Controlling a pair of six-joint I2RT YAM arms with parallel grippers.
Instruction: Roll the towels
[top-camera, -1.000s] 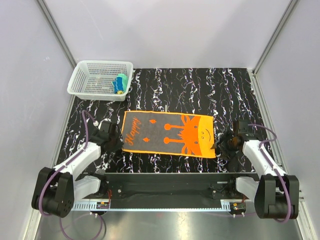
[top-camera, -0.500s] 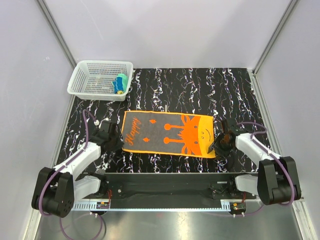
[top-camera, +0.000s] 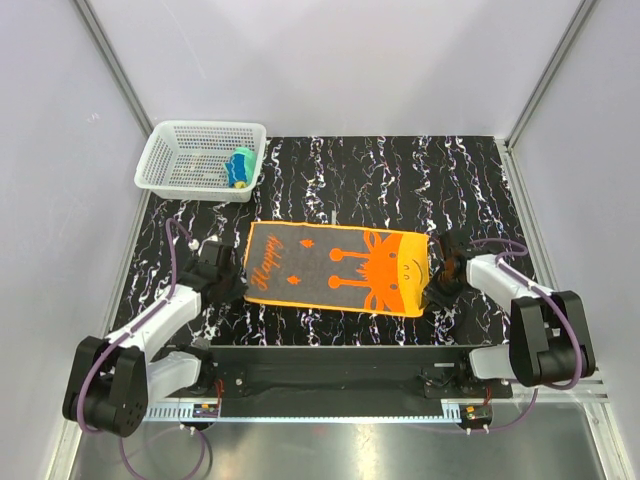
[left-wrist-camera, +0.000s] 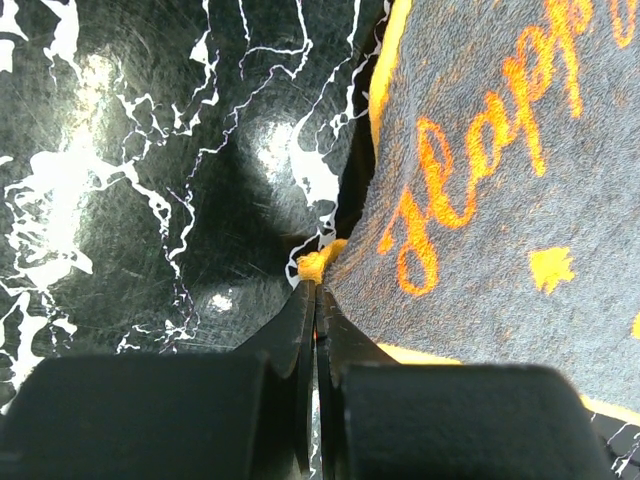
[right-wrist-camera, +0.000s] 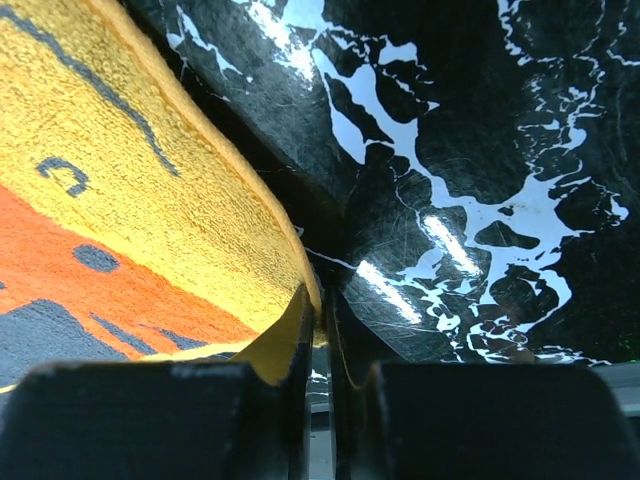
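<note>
Two end effectors sat low at the near edge of the black marbled bench (top-camera: 470, 190), one at each near corner of the orange towel (top-camera: 340, 268). The left end effector (left-wrist-camera: 315, 285) had its jaws pressed together on a tuft of orange hem at the near-left corner. The right end effector (right-wrist-camera: 320, 300) was closed to a thin slit on the yellow-orange edge at the near-right corner, and that edge curved up off the bench there. Between them the towel lay spread flat, grey lettered end to the left, with nothing lying on it. Far back on the left stood the white mesh basket (top-camera: 208, 125), well apart, with a rolled teal and yellow towel (top-camera: 239, 167) inside against its right wall. A second before, the right end effector had been open at the towel's near-right corner; since then it had closed on the edge. The left arm had not moved.
</note>
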